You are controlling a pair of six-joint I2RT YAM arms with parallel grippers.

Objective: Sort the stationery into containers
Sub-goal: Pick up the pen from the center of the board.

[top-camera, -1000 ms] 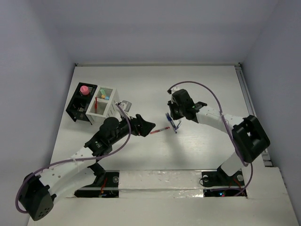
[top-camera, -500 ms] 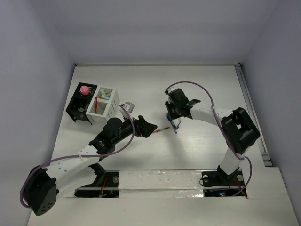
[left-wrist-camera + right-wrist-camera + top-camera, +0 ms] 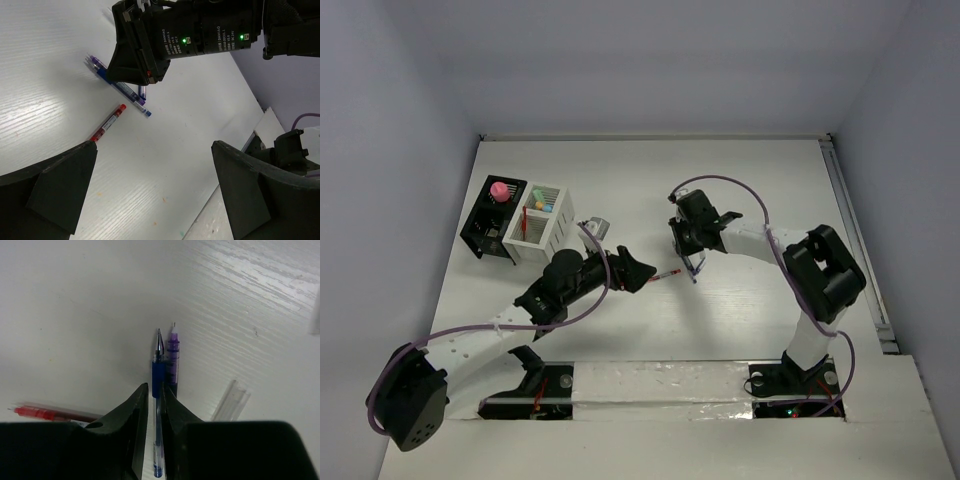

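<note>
My right gripper (image 3: 692,264) is slightly open around a blue pen (image 3: 158,385), whose tip points away from the wrist camera. A purple pen (image 3: 173,359) lies right against it on the table. A red pen (image 3: 665,274) lies between the two grippers, just in front of my left gripper (image 3: 638,270), which stands wide open with nothing in it. In the left wrist view the red pen (image 3: 107,123) is just beyond the left fingertip. The black box (image 3: 485,232) holds a pink-topped piece (image 3: 499,189). The white box (image 3: 552,236) beside it holds small green and blue bits.
A clear pen cap (image 3: 229,401) lies on the table to the right of the purple pen. My left arm's wrist camera sits right of the white box. The right arm's black wrist (image 3: 165,40) hangs over the pens.
My left arm has reached a little to the right, closer to the red pen. The right arm's elbow has swung left, while its gripper has come down to the blue pen.
</note>
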